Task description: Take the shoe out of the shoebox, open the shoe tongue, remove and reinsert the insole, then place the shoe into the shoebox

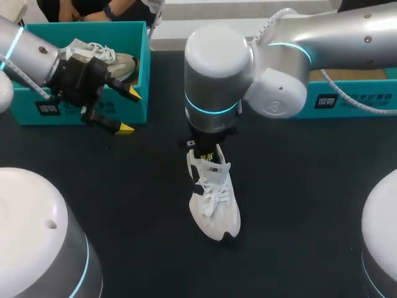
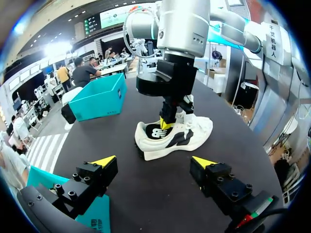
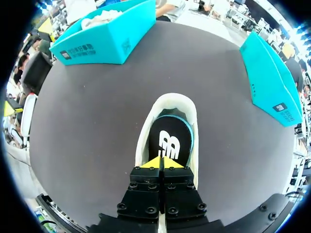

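Shoe [image 1: 214, 198] lies mid-table, toe towards 5 o'clock. The right gripper [image 1: 201, 148] hangs vertical over its heel end. At 10 o'clock the left gripper [image 1: 129, 110] hovers beside the shoebox [image 1: 142, 74], jaws wide.

Left wrist: the shoe [image 2: 175, 138] is ahead of the wide left gripper [image 2: 154, 162].

Right wrist: the right gripper [image 3: 162, 162] has its tips pressed together above the insole [image 3: 170, 141].

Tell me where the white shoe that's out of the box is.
In the head view, the white shoe stands near the middle of the black table, directly under the right arm's tool. The teal shoebox is off to its back-left.

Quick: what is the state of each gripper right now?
Left gripper: open, empty.
Right gripper: shut, at the opening of the white lace-up sneaker; any hold cannot be told.
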Tool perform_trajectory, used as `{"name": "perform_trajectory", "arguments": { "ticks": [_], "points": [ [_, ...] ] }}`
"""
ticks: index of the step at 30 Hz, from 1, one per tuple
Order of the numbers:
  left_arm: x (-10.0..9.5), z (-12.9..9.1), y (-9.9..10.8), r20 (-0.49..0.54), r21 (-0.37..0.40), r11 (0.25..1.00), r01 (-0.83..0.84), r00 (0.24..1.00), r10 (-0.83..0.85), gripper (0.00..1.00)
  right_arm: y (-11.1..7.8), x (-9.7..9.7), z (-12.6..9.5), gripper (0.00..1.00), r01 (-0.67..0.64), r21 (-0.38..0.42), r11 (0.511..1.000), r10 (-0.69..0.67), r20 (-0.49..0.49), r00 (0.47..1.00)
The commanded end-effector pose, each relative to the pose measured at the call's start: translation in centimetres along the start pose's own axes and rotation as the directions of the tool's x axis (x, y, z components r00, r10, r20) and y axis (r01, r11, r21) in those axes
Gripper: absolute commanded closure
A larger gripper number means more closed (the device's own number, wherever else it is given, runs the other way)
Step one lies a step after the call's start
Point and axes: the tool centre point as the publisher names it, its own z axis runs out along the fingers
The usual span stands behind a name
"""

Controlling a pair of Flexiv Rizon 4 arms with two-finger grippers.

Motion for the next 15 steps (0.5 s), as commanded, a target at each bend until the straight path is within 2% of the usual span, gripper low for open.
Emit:
{"name": "perform_trajectory", "arguments": {
  "ticks": [1, 15],
  "points": [
    [-0.4, -0.8, -0.9, 0.009, -0.035, 0.999, -0.021, 1.000, 0.021, 0.00, -0.4, -0.4, 0.5, 1.00, -0.007, 0.000, 1.000, 0.007, -0.013, 1.000],
    [-0.5, -1.1, -1.9, -0.003, -0.046, 0.997, -0.057, 0.998, 0.057, 0.00, -1.5, -2.2, 1.0, 1.00, -0.039, 0.024, 0.999, 0.039, 0.004, 0.999]
  ]
}}
